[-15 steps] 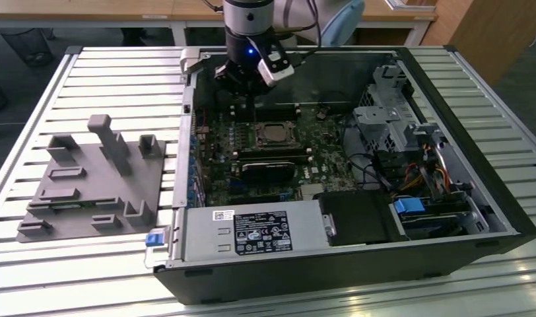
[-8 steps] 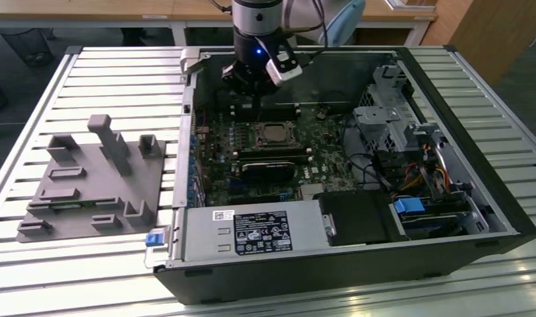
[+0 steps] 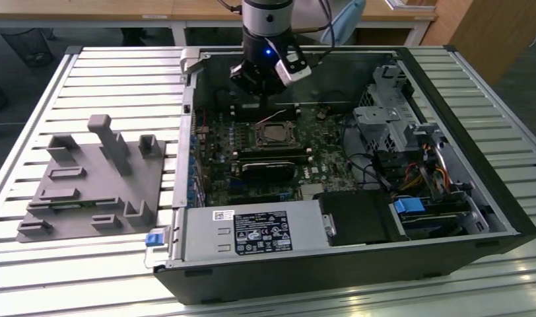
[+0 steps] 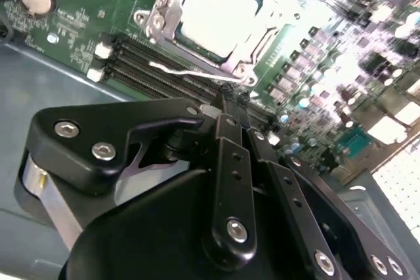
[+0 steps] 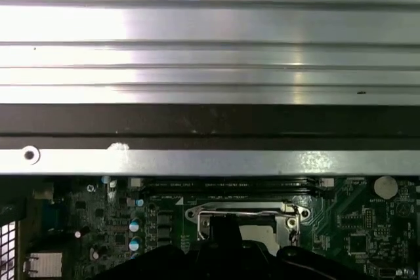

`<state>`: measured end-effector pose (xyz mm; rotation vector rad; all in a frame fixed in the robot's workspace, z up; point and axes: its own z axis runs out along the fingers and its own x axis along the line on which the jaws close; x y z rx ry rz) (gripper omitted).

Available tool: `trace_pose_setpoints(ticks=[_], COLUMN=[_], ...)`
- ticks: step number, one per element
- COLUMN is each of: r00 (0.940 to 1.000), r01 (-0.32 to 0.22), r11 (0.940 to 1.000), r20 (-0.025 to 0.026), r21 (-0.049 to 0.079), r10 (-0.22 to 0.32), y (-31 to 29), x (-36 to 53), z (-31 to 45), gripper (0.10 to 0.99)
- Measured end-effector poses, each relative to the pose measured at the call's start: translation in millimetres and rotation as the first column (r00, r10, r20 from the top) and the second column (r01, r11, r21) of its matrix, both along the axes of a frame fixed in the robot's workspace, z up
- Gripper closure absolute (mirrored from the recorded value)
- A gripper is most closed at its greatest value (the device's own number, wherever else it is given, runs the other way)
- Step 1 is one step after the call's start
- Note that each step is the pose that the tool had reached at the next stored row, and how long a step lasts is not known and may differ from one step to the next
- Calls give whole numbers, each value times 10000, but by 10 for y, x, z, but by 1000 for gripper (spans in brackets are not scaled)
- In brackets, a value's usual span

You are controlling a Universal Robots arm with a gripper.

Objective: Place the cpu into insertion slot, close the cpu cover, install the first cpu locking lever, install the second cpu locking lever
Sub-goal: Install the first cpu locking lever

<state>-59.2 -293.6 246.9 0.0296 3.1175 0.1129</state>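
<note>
Claw (image 4: 229, 104), fingers pinched together, hangs at the locking lever (image 4: 190, 71) beside the covered cpu (image 4: 220, 14).

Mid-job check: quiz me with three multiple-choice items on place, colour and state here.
1. The pincer hangs over: A the grey fixture; B the motherboard; C the table slats.
2. Motherboard colour: A blue; B green; C red.
3. The cpu lies: A in the insertion slot; B on the table slats; C on the grey fixture.
Key: 1 B, the exterior view shows it above the board; 2 B, green in both wrist views; 3 A, silvery chip sits inside the socket frame.
</note>
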Motion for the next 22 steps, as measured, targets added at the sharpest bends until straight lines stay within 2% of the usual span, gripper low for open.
trace_pose_setpoints(ticks=[1,2,16,18,20,22], r00=[10000,10000,10000,10000,10000,10000], r01=[0,0,0,-1,0,-8], r11=[9998,9997,9997,9996,9992,9991], r20=[-2,1,4,3,6,13], r21=[174,244,246,292,404,431], r10=[0,0,0,1,0,7], y=[0,0,0,-1,-1,0], x=[0,0,2,3,3,5], z=[-2,-4,-17,-27,-40,-60], gripper=[980,980,980,980,980,980])
